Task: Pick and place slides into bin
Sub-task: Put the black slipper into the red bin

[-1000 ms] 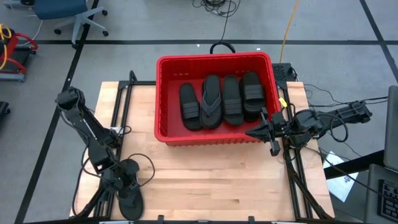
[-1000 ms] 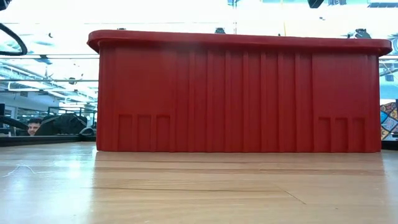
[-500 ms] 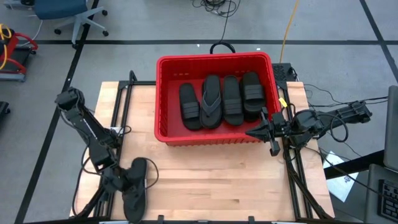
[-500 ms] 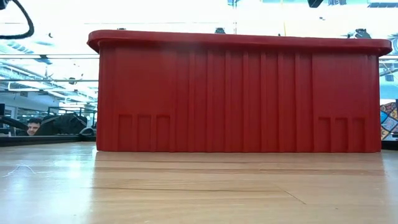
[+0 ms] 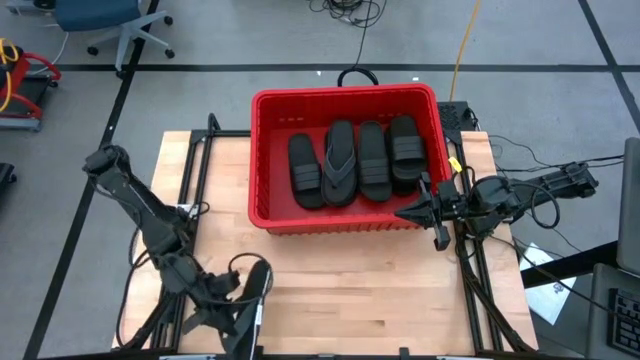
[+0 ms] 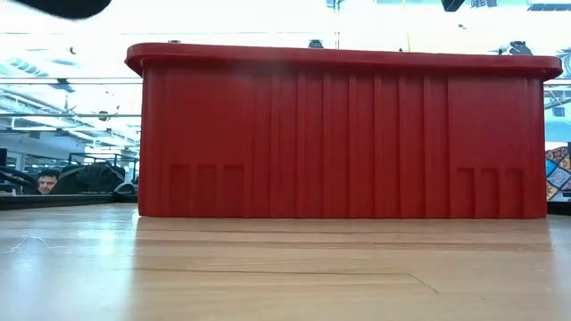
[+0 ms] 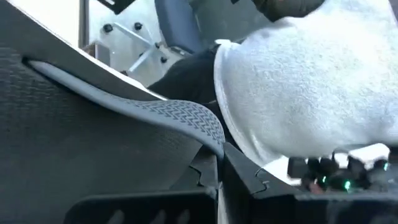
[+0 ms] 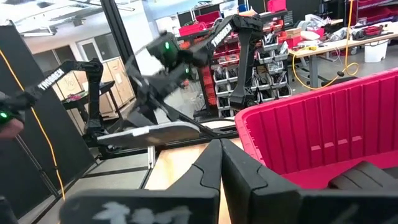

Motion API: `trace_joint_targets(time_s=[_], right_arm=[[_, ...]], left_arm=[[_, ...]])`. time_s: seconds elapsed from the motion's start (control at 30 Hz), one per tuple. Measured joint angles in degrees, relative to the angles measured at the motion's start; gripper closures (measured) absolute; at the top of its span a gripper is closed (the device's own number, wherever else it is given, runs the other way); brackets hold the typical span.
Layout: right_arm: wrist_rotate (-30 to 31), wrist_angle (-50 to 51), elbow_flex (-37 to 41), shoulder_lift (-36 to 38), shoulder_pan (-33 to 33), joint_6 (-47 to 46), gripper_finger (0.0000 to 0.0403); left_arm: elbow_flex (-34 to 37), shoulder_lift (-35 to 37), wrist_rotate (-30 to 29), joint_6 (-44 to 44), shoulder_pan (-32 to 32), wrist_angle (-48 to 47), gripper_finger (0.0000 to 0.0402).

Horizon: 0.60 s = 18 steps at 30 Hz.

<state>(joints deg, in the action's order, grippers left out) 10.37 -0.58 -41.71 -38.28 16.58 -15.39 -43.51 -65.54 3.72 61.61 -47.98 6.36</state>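
Note:
A black thong flip-flop slide (image 5: 252, 298) hangs above the table's near left part, with my left gripper (image 5: 230, 298) shut on it. The right wrist view shows this slide (image 8: 158, 132) far off, clear of the wood. The red bin (image 5: 262, 150) stands at the table's far middle with several black slides (image 5: 355, 160) lying side by side on its floor. My right gripper (image 5: 408, 213) waits shut and empty, level, at the bin's near right corner. My left gripper pinches the flip-flop's grey patterned thong strap (image 7: 186, 117) between its two fingers, which lie across the strap. The sole (image 7: 74, 143) lies beside the fingers. The slide is lifted clear of the table and turned partly onto its edge.
The bin's near wall (image 6: 339, 134) fills the low view. Bare wood (image 5: 360, 290) lies between the bin and the table's near edge. Cables (image 5: 190, 210) trail by the left arm's base. A person (image 6: 46, 181) shows in the room beyond the table.
My left gripper has shut on the flip-flop's strap at the table's near left corner. It has then risen, gone toward the table's right edge and rolled. The slide has come off the wood and tipped from flat onto its edge.

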Motion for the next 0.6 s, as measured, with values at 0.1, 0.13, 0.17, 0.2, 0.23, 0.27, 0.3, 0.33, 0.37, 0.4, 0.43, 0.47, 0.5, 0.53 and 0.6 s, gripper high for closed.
trace_joint_targets(time_s=[0.1,0.13,0.17,0.2,0.23,0.27,0.3,0.33,0.37,0.4,0.43,0.47,0.5,0.53,0.6], right_arm=[[0.0,0.0,0.0,0.0,0.0,1.3,0.0403],[0.0,0.0,0.0,0.0,0.0,1.4,0.0403],[0.0,0.0,0.0,0.0,0.0,1.5,0.0403],[0.0,0.0,0.0,0.0,0.0,1.5,0.0403],[0.0,0.0,0.0,0.0,0.0,1.5,0.0403],[0.0,0.0,0.0,0.0,0.0,1.5,0.0403],[0.0,0.0,0.0,0.0,0.0,1.5,0.0403],[0.0,0.0,0.0,0.0,0.0,1.5,0.0403],[0.0,0.0,0.0,0.0,0.0,1.5,0.0403],[0.0,0.0,0.0,0.0,0.0,1.5,0.0403],[0.0,0.0,0.0,0.0,0.0,1.5,0.0403],[0.0,0.0,0.0,0.0,0.0,1.5,0.0403],[0.0,0.0,0.0,0.0,0.0,1.5,0.0403],[0.0,0.0,0.0,0.0,0.0,1.4,0.0403],[0.0,0.0,0.0,0.0,0.0,1.2,0.0403]], left_arm=[[-8.1,0.0,6.6,-4.7,5.9,-11.9,0.0400],[-11.0,0.0,8.7,-6.7,7.9,-16.7,0.0400],[-14.0,-0.1,10.6,-9.1,10.1,-21.7,0.0400],[-17.3,-0.1,12.2,-12.1,12.2,-26.4,0.0401],[-20.1,-0.1,13.2,-15.7,14.0,-30.5,0.0401],[-23.4,-0.1,13.5,-19.4,16.1,-34.7,0.0401],[-26.4,-0.1,13.5,-23.0,17.9,-38.6,0.0401],[-29.2,-0.1,13.3,-26.4,19.5,-42.1,0.0401],[-32.2,-0.1,12.3,-29.7,21.0,-45.4,0.0401],[-34.9,-0.2,10.3,-33.0,22.3,-48.3,0.0401],[-37.5,-0.4,7.8,-36.4,23.4,-50.5,0.0401],[-39.8,-0.6,4.8,-39.8,24.2,-52.1,0.0401],[-41.6,-0.7,1.5,-43.0,24.5,-53.6,0.0401],[-43.0,-0.8,-1.3,-46.0,24.7,-54.8,0.0401],[-45.0,-0.8,-6.0,-51.3,24.9,-56.1,0.0401]])
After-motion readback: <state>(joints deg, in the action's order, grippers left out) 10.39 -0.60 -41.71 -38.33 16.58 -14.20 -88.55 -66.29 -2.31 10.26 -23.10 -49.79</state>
